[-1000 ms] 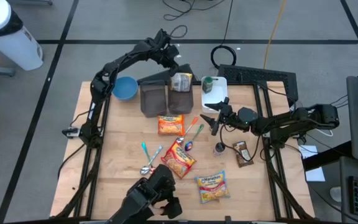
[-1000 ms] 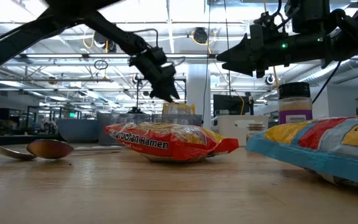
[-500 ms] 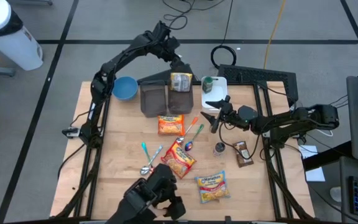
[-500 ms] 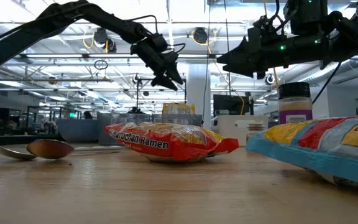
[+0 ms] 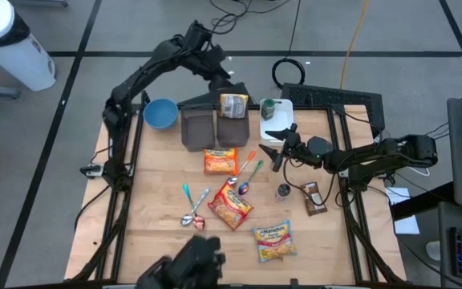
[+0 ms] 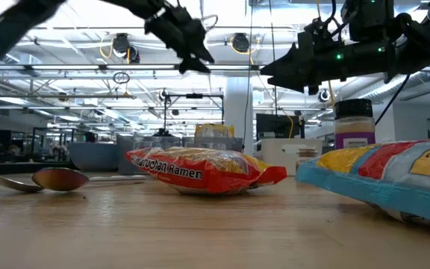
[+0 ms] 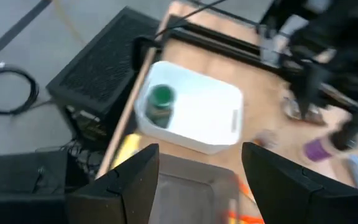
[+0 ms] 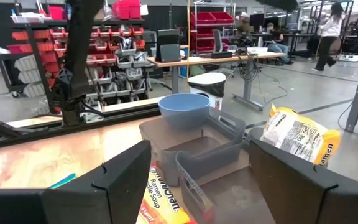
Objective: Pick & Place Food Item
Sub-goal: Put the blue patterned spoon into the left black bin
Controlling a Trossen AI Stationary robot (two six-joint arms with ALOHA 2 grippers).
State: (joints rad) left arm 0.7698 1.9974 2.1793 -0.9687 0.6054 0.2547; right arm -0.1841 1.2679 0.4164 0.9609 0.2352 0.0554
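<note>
One packet binned, plenty left on the worktop

A snack bag sits in the grey bin (first delivery, it seems), while ramen packets wait on the worktop. The left pincer hangs above the bin, jaws apart and empty; the right pincer hovers mid-worktop, wide, holding nothing.

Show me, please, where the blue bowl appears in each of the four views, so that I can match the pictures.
High view: blue bowl at the table's far left part, left of the two dark bins.
Low view: cannot tell; far objects there are dim.
Left wrist view: not in it.
Right wrist view: blue bowl at picture centre, behind the dark bins.
Shared landmark: the dark bins, with a yellow food bag in one.
</note>
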